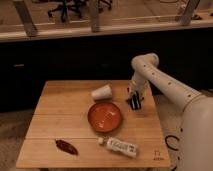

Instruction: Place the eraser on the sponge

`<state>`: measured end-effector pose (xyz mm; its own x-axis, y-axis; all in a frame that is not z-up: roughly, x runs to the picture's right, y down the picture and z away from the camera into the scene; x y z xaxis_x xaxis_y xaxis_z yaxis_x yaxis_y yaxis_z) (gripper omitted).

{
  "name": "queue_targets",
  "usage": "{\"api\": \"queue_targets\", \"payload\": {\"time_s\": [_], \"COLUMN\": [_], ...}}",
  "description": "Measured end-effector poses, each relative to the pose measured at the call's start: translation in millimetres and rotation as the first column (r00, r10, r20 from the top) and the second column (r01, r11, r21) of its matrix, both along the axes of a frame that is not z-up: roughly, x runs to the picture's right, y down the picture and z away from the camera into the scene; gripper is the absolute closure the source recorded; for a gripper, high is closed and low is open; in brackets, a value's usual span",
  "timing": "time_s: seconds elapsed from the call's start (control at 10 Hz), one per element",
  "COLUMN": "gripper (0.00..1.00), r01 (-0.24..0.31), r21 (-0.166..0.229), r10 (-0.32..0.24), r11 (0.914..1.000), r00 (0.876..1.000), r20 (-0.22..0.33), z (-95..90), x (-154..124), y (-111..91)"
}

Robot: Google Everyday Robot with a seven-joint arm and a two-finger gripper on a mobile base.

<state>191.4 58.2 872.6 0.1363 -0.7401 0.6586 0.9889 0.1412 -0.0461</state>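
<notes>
My gripper [134, 103] points down at the right side of the wooden table [60, 107], just right of the orange bowl [105, 117]. It is low over the tabletop, near the right edge. A small dark, bluish patch shows right at the gripper's tip; I cannot tell whether it is the eraser, the sponge or part of the gripper. Nowhere else on the table can I make out an eraser or a sponge.
A white cup [102, 92] lies on its side behind the bowl. A white tube [120, 146] lies near the front edge and a red chili-like object [66, 146] at the front left. A dark counter wall stands behind the table.
</notes>
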Motion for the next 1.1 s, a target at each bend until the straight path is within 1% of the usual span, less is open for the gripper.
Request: {"api": "queue_targets", "payload": {"time_s": [0.6, 1.1], "gripper": [0.99, 0.99], "r01": [-0.018, -0.026], "r21": [-0.028, -0.065], "r10": [0.017, 0.023], "r11": [0.9994, 0.9975], "r00": [1.000, 0.999], "r20": [-0.019, -0.040], "z": [6.0, 14.9], "x": [16, 31], "y": [5, 12]}}
